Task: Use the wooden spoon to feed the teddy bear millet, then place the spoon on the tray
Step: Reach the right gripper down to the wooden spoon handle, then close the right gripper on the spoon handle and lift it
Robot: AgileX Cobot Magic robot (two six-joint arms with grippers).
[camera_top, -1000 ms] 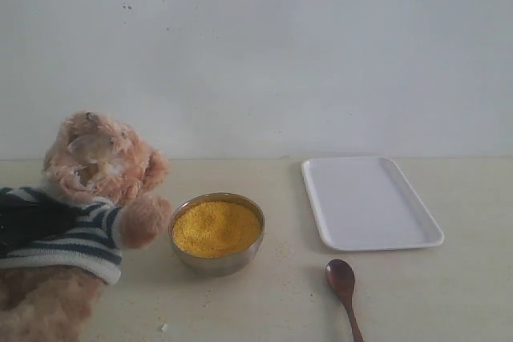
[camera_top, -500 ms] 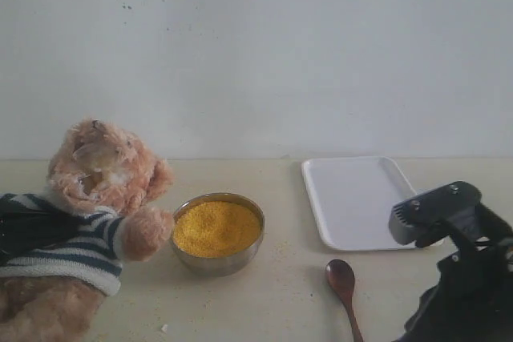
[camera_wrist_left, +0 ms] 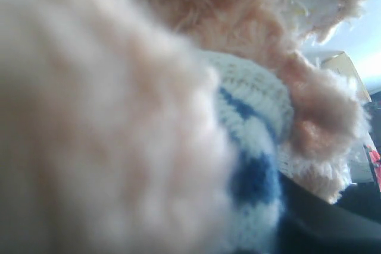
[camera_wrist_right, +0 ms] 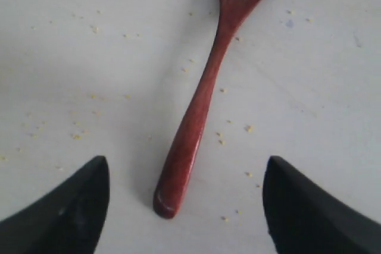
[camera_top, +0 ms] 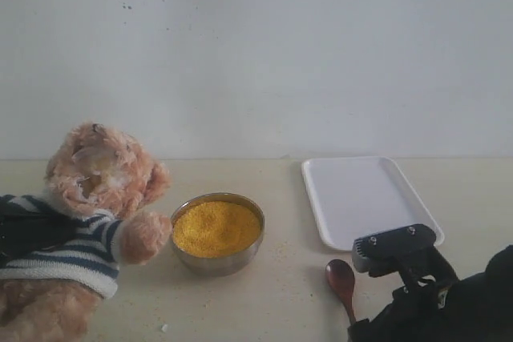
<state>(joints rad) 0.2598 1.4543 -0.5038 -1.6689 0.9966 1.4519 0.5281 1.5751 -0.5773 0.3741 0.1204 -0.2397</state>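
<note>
The wooden spoon (camera_top: 341, 279) is small, dark reddish-brown and glossy, with an oval bowl and a thin straight handle that widens slightly to a rounded end. It lies flat on the pale table (camera_top: 280, 310), bowl toward 12 o'clock and handle toward 6. It sits at about 4 o'clock from the metal bowl (camera_top: 215, 267) and just off the near edge of the tray (camera_top: 365, 198), not touching it. The right gripper (camera_wrist_right: 186, 173) is spread wide: in the right wrist view its two black fingers (camera_wrist_right: 65, 218) stand on either side of the handle's end, both clear of the wood. The millet (camera_top: 216, 227) is fine and bright yellow, heaped to the bowl's rim, with loose grains scattered on the table around the spoon. The teddy bear (camera_top: 92, 190), tan-pink and fluffy in a navy-and-white striped shirt, leans at 9 o'clock from the bowl, one paw just beside the rim. A dark shape (camera_top: 20, 226) crosses its shirt, and the left wrist view is filled with fur and stripes; the left gripper's jaws stand partly open, closed on the bear. The white rectangular tray, at 2 o'clock from the bowl, carries nothing. In all: one spoon, one bear, one bowl of millet, one tray.
</note>
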